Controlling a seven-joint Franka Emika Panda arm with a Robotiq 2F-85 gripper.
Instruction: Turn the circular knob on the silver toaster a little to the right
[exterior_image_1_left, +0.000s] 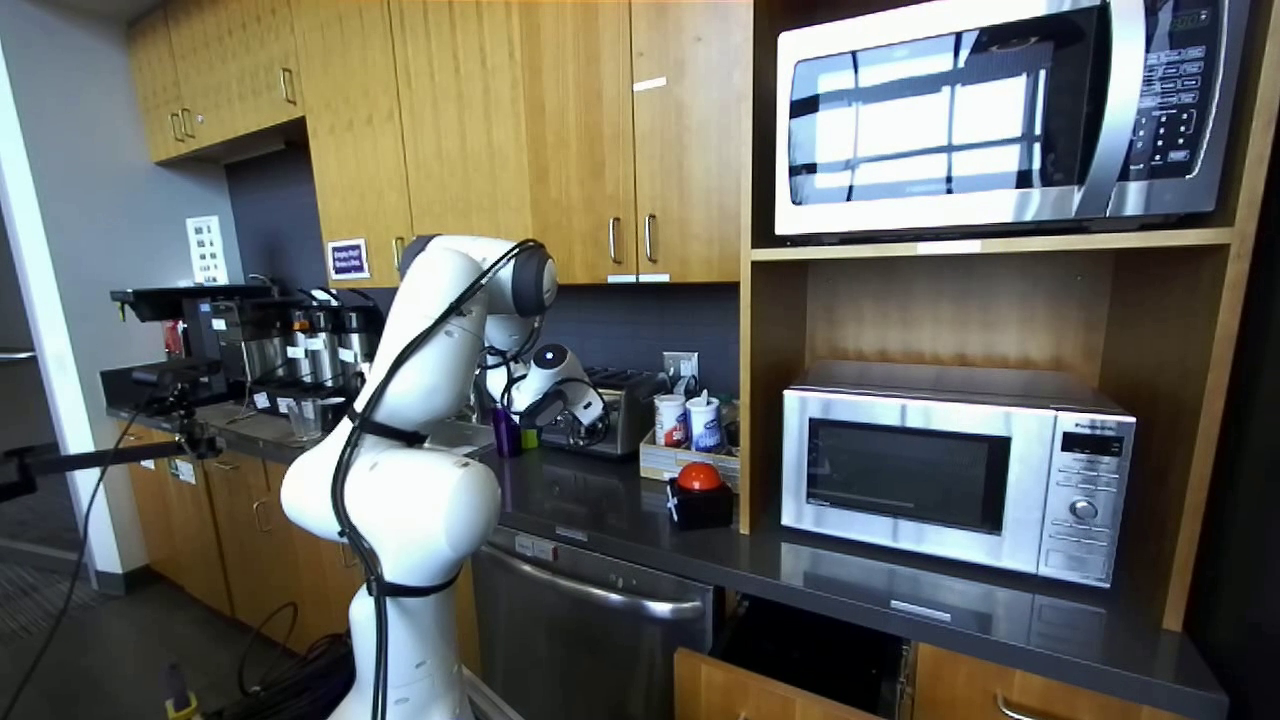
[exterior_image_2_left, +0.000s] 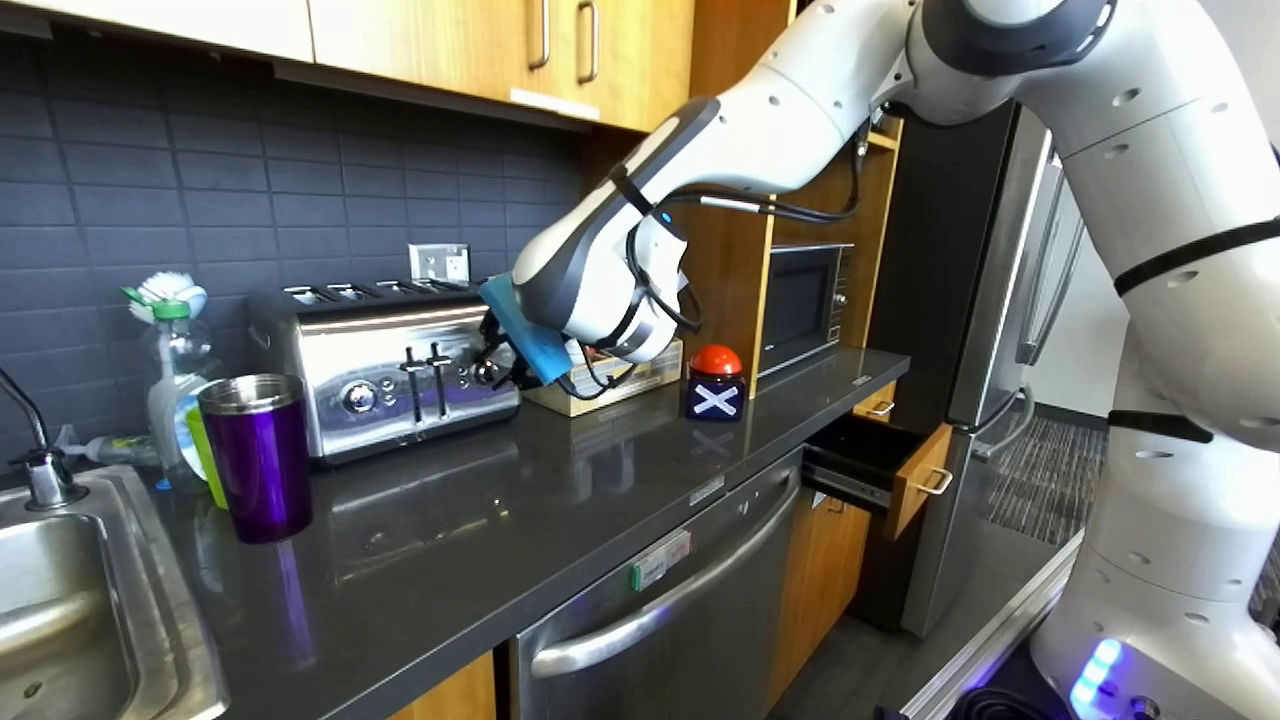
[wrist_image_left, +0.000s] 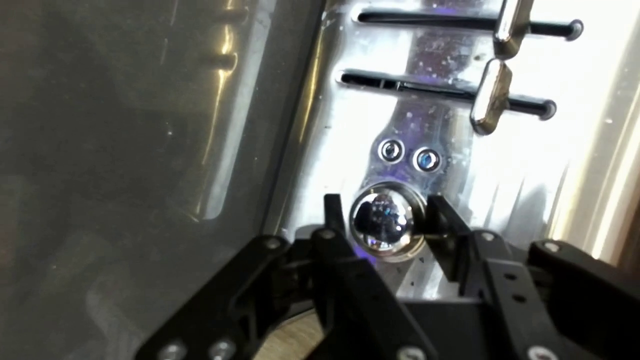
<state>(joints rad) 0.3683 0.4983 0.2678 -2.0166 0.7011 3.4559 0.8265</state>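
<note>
The silver toaster (exterior_image_2_left: 340, 350) stands on the dark counter against the tiled wall. It is partly hidden by the arm in an exterior view (exterior_image_1_left: 638, 412). In the wrist view, its round shiny knob (wrist_image_left: 382, 222) sits between the two black fingers of my gripper (wrist_image_left: 384, 215). The fingers are apart. A gap shows beside the left finger, and the right finger overlaps the knob's edge; I cannot tell if it touches. In an exterior view, my gripper (exterior_image_2_left: 508, 368) is at the toaster's right front, partly hidden by blue material on the wrist. A matching knob (exterior_image_2_left: 359, 397) is at the toaster's left.
Two levers (wrist_image_left: 492, 97) and small buttons (wrist_image_left: 426, 159) are beside the knob. A purple cup (exterior_image_2_left: 255, 460) stands left of the toaster by the sink (exterior_image_2_left: 190, 640). A wooden box (exterior_image_2_left: 640, 375) and a red-topped button (exterior_image_2_left: 716, 385) stand right. A drawer (exterior_image_2_left: 915, 480) is open.
</note>
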